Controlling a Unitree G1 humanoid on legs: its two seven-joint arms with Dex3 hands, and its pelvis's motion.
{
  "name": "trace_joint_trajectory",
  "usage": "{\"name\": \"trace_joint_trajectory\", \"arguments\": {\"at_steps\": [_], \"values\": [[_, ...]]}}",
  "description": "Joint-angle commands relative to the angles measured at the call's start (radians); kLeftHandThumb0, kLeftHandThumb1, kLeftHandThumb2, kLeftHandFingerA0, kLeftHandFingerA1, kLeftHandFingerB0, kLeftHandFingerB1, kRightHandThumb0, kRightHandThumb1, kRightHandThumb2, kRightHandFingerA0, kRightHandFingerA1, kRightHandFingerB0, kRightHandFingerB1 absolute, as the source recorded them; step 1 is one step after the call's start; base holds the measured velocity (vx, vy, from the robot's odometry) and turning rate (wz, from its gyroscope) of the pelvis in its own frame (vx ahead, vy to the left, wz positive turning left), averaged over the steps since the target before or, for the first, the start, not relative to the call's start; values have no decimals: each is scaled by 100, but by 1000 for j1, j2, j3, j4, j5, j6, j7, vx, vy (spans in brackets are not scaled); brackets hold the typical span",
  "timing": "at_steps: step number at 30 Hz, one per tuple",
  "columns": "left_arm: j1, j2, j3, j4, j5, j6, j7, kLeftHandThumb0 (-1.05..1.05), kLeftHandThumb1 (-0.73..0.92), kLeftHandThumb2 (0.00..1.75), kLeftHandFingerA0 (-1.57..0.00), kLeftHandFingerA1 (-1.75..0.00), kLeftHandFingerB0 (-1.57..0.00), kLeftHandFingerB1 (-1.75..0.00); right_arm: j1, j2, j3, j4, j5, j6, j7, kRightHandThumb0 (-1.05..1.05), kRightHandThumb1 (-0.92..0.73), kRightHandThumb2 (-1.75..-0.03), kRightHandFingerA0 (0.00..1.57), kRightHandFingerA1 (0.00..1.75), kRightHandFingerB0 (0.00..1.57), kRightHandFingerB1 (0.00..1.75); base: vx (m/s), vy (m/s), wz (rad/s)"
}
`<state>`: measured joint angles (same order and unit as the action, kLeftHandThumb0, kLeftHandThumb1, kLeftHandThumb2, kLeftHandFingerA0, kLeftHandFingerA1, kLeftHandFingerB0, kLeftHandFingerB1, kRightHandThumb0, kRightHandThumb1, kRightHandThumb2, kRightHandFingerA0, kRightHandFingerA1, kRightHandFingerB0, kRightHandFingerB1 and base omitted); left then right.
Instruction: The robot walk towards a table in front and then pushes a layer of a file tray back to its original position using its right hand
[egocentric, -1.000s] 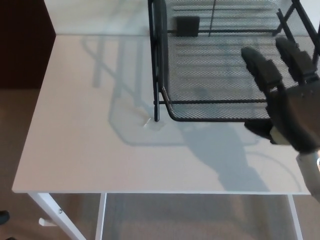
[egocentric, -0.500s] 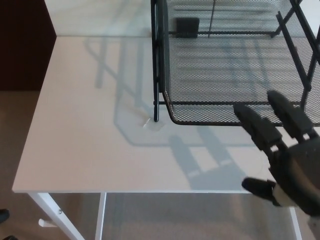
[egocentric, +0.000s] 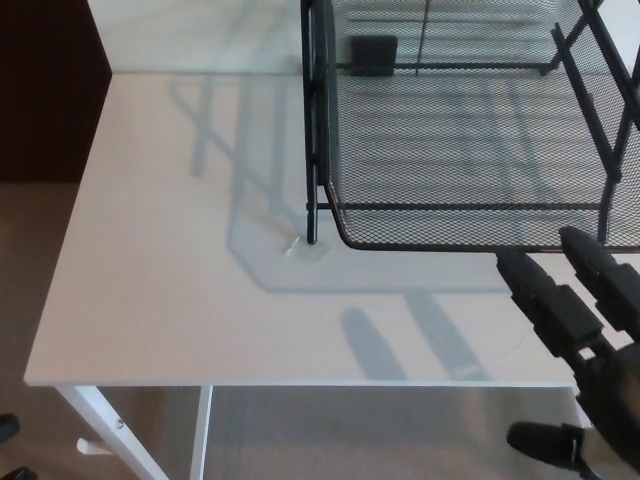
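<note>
A black wire-mesh file tray (egocentric: 470, 130) stands on the white table (egocentric: 180, 290) at the upper right, its lowest layer's front rim (egocentric: 470, 243) curving out toward me. My right hand (egocentric: 585, 360) is low at the right, over the table's front edge and apart from that rim. Its fingers (egocentric: 545, 295) are spread and point toward the tray, holding nothing. My left hand just shows at the bottom left corner.
The tray's black upright post (egocentric: 312, 120) stands near the table's middle. A small black box (egocentric: 373, 50) lies behind the mesh at the back. White table legs (egocentric: 100, 420) and beige floor show below the front edge; a dark panel fills the upper left corner.
My right hand has drawn back from over the tray's lowest layer toward me, down to the table's front edge. The tray layer looks unmoved.
</note>
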<state>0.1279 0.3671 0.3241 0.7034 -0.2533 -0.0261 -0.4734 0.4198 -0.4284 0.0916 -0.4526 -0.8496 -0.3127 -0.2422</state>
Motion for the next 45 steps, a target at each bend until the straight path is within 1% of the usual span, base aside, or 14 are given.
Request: {"name": "trace_joint_trajectory", "arguments": {"at_steps": [1,13,15,20,23,24,28,29,36,40,41,43,44,45], "values": [[2,16,1,-4,0,25,-1,-29,44,62,-58,-56,-42,-45,163,-22,-85,-142,67,-117,-36,-82,-49,-84,0,1,0,0,0,0,0],[12,24,2,37,12,3,-2,-23,47,54,-66,-52,-45,-40,485,154,-296,-109,54,-546,-469,-76,-47,-84,3,12,12,11,0,0,0],[20,22,0,50,15,-6,-5,-19,51,55,-62,-52,-44,-40,490,179,-338,-90,48,-631,-527,-71,-53,-57,4,40,11,35,0,0,0],[35,23,-4,43,25,-21,4,-28,48,63,-55,-54,-42,-45,435,189,-337,90,-32,-689,-652,-71,-44,-82,17,54,14,48,0,0,0],[42,20,-2,53,19,-20,-3,-29,47,64,-55,-54,-43,-45,423,126,-220,377,214,-672,-420,-56,-53,-57,24,43,28,33,0,0,0],[46,21,-5,53,23,-26,-5,-30,46,64,-55,-54,-41,-45,414,125,-184,440,336,-615,-304,-29,-38,-92,7,53,6,51,0,0,0],[52,23,-12,53,29,-34,-7,-30,46,64,-55,-54,-41,-45,397,121,-131,539,510,-548,-148,-29,-38,-92,7,53,6,51,0,0,0],[50,20,-15,60,31,-35,-9,-31,46,64,-57,-55,-42,-45,341,213,-140,537,753,-212,117,-63,-44,-77,4,48,6,36,0,0,0],[62,10,-19,57,32,-31,-6,-32,48,66,-52,-54,-40,-45,258,246,-187,649,828,-70,259,-56,-57,-59,5,39,7,27,0,0,0],[79,14,-28,96,46,-54,-16,-34,45,66,-53,-54,-40,-45,285,238,-217,682,820,-22,293,-67,-43,-82,2,41,3,29,0,0,0],[79,15,-30,106,48,-57,-16,-34,45,65,-53,-54,-40,-45,283,234,-221,701,814,-26,298,-61,-59,-60,5,41,6,26,0,0,0],[80,14,-32,120,49,-59,-16,-32,45,64,-52,-54,-40,-45,284,235,-226,720,833,-12,329,-63,-43,-82,2,42,3,33,0,0,0],[84,12,-33,119,49,-60,-12,-33,44,64,-52,-54,-41,-46,286,234,-224,719,829,-7,331,-61,-60,-60,4,40,7,26,0,0,0],[90,13,-37,115,53,-59,-7,-33,44,64,-52,-54,-40,-45,291,230,-221,711,819,-5,331,-66,-45,-81,4,48,5,32,0,0,0]]}}
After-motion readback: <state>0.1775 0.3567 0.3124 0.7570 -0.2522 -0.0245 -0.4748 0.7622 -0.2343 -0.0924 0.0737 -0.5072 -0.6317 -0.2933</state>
